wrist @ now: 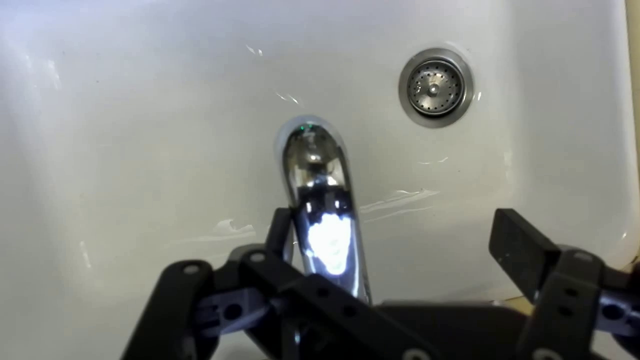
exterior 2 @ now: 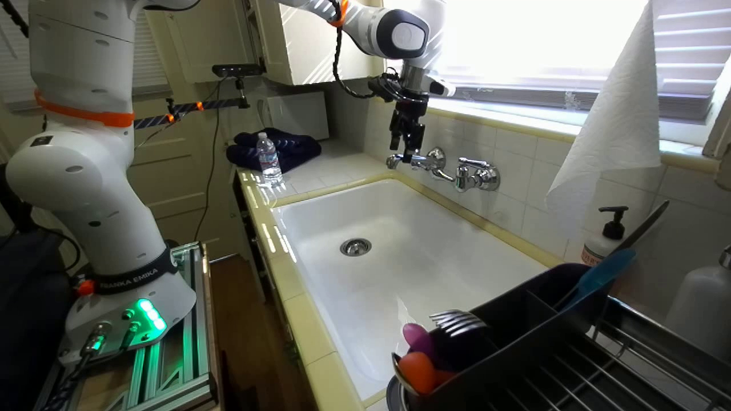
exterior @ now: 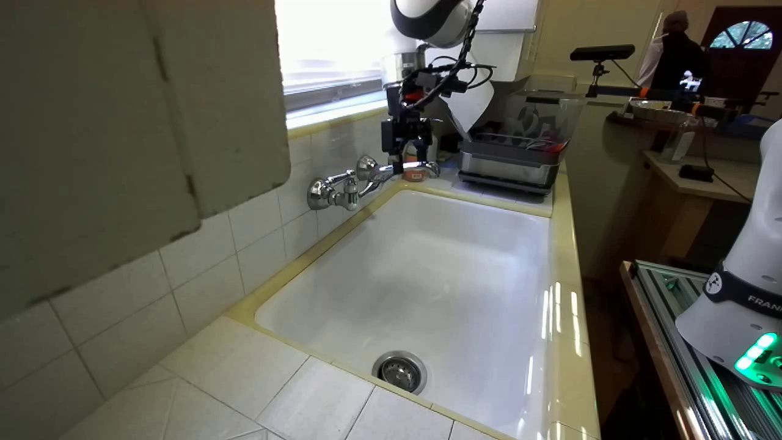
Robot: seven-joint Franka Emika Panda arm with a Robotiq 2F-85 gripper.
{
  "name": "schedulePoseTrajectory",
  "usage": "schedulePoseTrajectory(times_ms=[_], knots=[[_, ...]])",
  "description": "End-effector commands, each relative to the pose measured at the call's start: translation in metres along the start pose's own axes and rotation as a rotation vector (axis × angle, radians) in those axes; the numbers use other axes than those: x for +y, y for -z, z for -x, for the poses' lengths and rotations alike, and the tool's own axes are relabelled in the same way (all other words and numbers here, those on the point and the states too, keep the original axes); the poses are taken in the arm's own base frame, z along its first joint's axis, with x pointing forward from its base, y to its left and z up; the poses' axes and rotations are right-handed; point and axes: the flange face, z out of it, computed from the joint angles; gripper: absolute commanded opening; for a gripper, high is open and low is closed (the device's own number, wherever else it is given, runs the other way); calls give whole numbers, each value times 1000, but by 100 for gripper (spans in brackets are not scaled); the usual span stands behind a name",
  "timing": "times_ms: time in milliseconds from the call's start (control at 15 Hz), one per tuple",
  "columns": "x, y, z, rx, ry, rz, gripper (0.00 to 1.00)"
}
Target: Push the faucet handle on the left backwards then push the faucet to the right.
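Nearest us, in an exterior view, a black utensil caddy (exterior 2: 531, 345) fills the lower right, a fork (exterior 2: 460, 323) and a blue utensil (exterior 2: 605, 277) poking up from it. Over at the left edge we see the robot arm (exterior 2: 94, 182), green lights (exterior 2: 152, 315) glowing at its foot. Moving right, we come to a clear water bottle (exterior 2: 269, 162) with a white cap, upright on the counter (exterior 2: 322, 169) just beside a bundle of dark cloth (exterior 2: 297, 147). Next lies the white sink (exterior 2: 422, 228), its drain (exterior 2: 356, 246) toward the end away from the caddy.

Above the sink we find the chrome faucet spout (wrist: 322, 200), reaching out from the tiled wall (exterior 2: 514, 151). The gripper (wrist: 394, 220) points down at it: in the wrist view its fingers (wrist: 522, 245) stand wide apart with the spout showing between them, just beside the finger at that view's left and well apart from the one at its right. Whether finger and metal touch, we cannot tell.

A little right of the spout, a faucet handle (exterior 2: 473, 163) lies back toward the wall; in an exterior view we see the matching handle (exterior: 339, 178) lying back likewise. Farther right, a sheet of paper towel (exterior 2: 611, 114) hangs before the bright window (exterior 2: 514, 51). Below it a pump bottle (exterior 2: 599, 245) stands behind the caddy, and a pale dispenser (exterior 2: 705, 302) stands at the right edge.
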Motion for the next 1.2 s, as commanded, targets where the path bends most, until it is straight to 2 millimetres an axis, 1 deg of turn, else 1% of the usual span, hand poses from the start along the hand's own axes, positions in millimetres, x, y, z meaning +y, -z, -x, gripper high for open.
schedulePoseTrajectory(times_ms=[0, 400, 800, 1133], knots=[[-7, 12, 11, -23, -15, 36, 100], [-10, 30, 26, -10, -12, 105, 100], [-5, 63, 43, 62, 0, 176, 100], [-3, 88, 55, 125, -6, 194, 100]])
